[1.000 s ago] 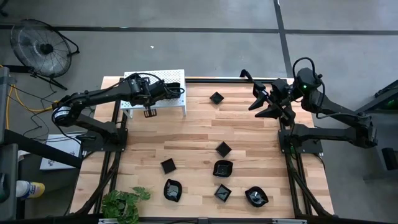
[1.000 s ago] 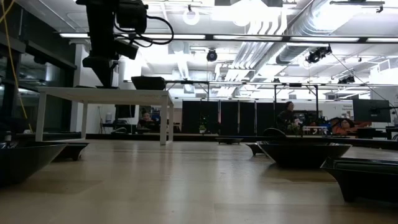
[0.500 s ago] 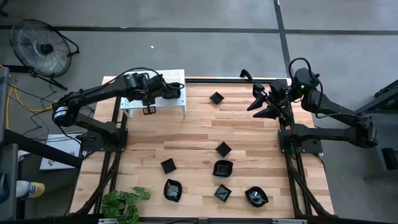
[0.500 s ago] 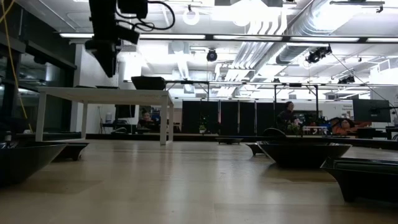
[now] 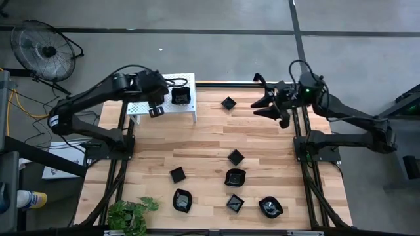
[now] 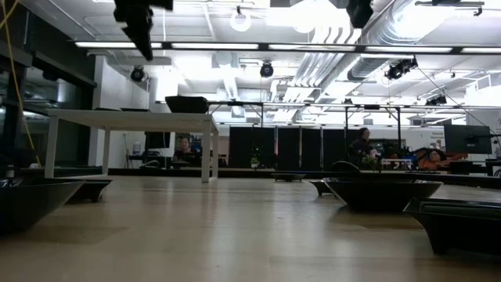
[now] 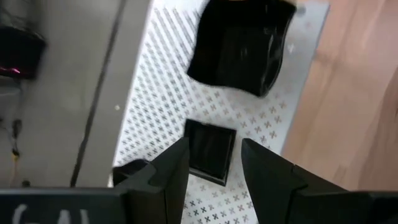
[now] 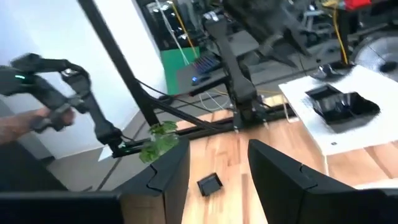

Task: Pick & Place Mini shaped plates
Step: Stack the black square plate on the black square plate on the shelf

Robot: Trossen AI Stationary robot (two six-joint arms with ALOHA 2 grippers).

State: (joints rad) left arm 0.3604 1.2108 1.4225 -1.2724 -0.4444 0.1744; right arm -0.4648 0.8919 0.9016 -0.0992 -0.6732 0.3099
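The mini shaped plates are glossy black dishes. Several lie on the near half of the wooden table, among them a square one [image 5: 235, 157] and a wavy one [image 5: 235, 177]. A single small square plate [image 5: 228, 103] sits near the far edge. Three more rest on the white perforated shelf [image 5: 141, 105]: a large one [image 7: 242, 43], a small square one [image 7: 210, 155] and another at its left end. My left gripper [image 7: 214, 146] hangs open above the shelf, over the small square one and clear of it. My right gripper [image 5: 266, 110] is open in the air at the far right.
The shelf [image 6: 129, 117] stands on legs at the table's far left corner. A potted plant [image 5: 131, 213] sits at the near left edge. A fan [image 5: 42, 46] stands on the floor beyond the left side. Bare wood lies in the table's middle.
My left gripper has risen straight up from the shelf top, out toward the top of the low view, and shifted slightly toward the far edge. My right gripper has swung toward the table's left, closer to the lone square plate at the far edge.
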